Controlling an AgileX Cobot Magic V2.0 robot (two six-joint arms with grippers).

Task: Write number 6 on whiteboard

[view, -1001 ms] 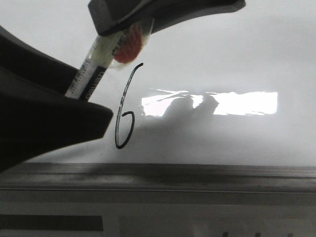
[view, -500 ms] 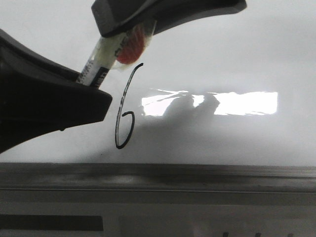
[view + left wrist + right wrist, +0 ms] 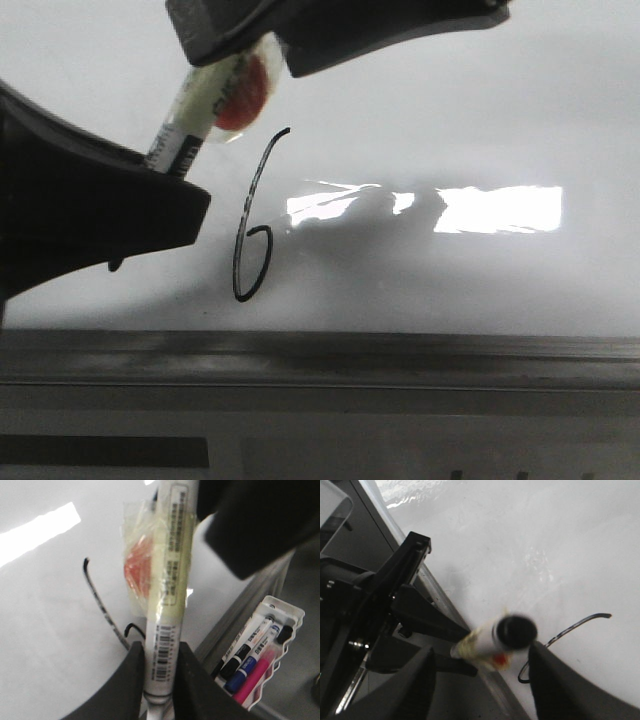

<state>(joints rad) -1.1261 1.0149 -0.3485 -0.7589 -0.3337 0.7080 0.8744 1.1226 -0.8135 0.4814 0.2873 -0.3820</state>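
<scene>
Showing a finished black number 6 [image 3: 252,222] on the whiteboard [image 3: 470,110], just above its lower metal rail [image 3: 400,350]. A marker [image 3: 195,115] slants from seven o'clock up to one o'clock, just left of the digit's long upper stroke and roughly parallel to it. The left gripper [image 3: 161,680] has its fingers clamped on the marker's barrel. The right gripper [image 3: 485,677] has its fingers apart on either side of the marker's far end, not touching it. The left arm is judged nearer the digit. A tray of spare markers [image 3: 260,645] sits beyond the rail.
</scene>
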